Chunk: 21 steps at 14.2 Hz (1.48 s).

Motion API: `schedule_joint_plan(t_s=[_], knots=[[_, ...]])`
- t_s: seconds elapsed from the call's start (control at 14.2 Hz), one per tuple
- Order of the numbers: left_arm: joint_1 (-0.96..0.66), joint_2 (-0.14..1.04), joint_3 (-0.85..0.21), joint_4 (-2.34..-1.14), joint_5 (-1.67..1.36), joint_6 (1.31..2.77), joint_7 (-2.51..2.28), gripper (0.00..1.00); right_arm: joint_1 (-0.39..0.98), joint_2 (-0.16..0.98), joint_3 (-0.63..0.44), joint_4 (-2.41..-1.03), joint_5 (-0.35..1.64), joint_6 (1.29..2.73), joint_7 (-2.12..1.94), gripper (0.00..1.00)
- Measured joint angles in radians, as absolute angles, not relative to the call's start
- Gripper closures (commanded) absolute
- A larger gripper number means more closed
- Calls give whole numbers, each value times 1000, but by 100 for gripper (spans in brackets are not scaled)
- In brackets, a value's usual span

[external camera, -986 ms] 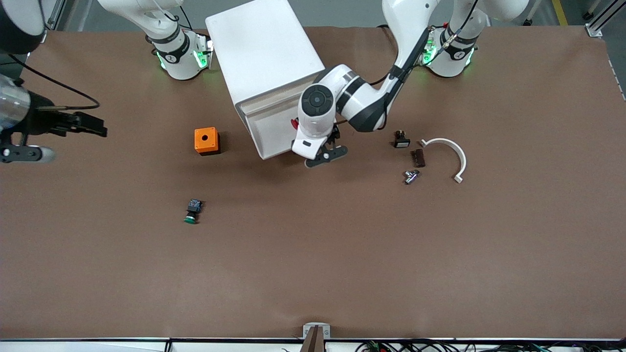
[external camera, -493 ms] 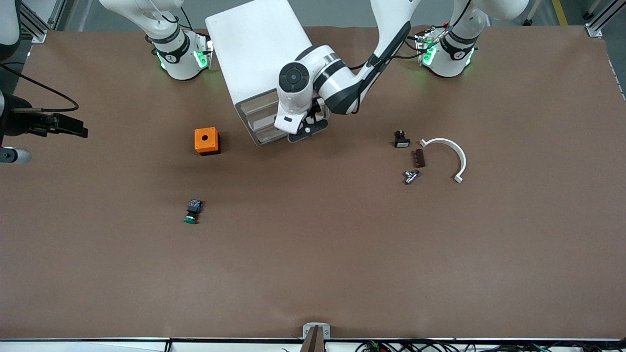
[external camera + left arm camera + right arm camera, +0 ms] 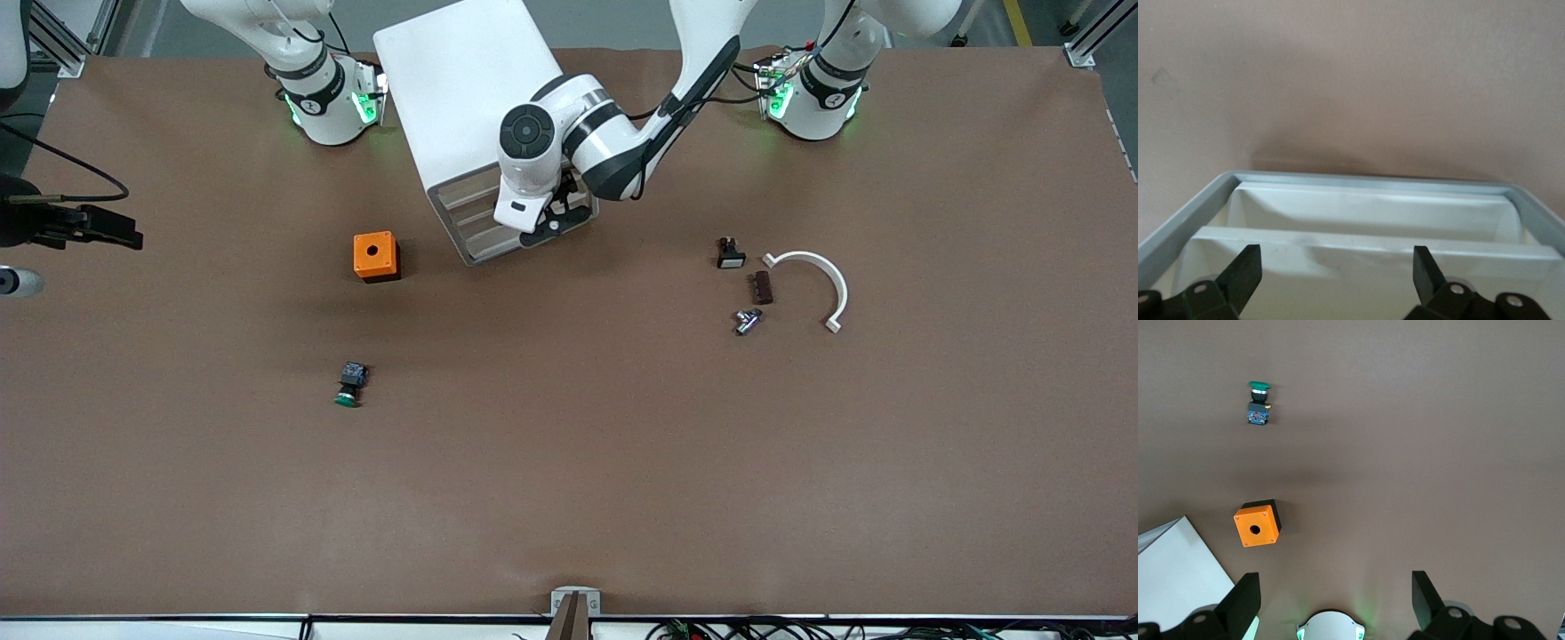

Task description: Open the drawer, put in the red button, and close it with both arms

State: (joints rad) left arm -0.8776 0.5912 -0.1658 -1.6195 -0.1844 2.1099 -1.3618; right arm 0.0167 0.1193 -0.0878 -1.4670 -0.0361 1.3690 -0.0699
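Left gripper (image 3: 553, 222), front view: I log it low against the front of the white cabinet (image 3: 471, 98), at the drawer (image 3: 480, 222) fronts, which all sit flush; which of the four it meets I cannot tell.
- Right gripper (image 3: 124, 236): waits over the table's edge at the right arm's end, roughly nine o'clock from the cabinet.
- Orange box (image 3: 374, 256): on the table, eight o'clock from the cabinet front.
- Green button (image 3: 348, 385): six o'clock from the orange box, well apart.
- Small black part (image 3: 730, 253), brown piece (image 3: 761, 287), metal piece (image 3: 748, 320) and white curved piece (image 3: 829, 268): clustered near each other, four o'clock from the left gripper.
- Red button: not seen in any view; I cannot tell where it lies.

Left wrist view: left gripper (image 3: 1336, 257) released, fingers wide, nothing between; white drawer (image 3: 1371, 207) trays inside a grey frame just ahead.

Right wrist view: right gripper (image 3: 1335, 581) released, fingers spread, empty; orange box (image 3: 1257, 527) and green button (image 3: 1258, 403) on the table below, cabinet (image 3: 1171, 560) corner showing.
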Motion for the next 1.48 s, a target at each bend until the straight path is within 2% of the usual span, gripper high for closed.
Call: schedule_joint_plan(t_s=[0.21, 0.49, 0.99, 1.48], knots=[[-775, 570, -158, -1616, -160, 2094, -1354, 0, 5, 117, -88, -1427, -39, 1366, -70, 0], [-578, 513, -156, -1592, -25, 2000, -1311, 0, -4, 113, -88, -1384, -39, 1334, -70, 0], [-302, 450, -154, -1485, 21, 1849, -1028, 0, -4, 71, -71, -1377, -35, 1310, -70, 0], [-91, 282, -155, -1466, 21, 1717, -692, 0, -3, 32, -69, -1395, -32, 1308, -70, 0]])
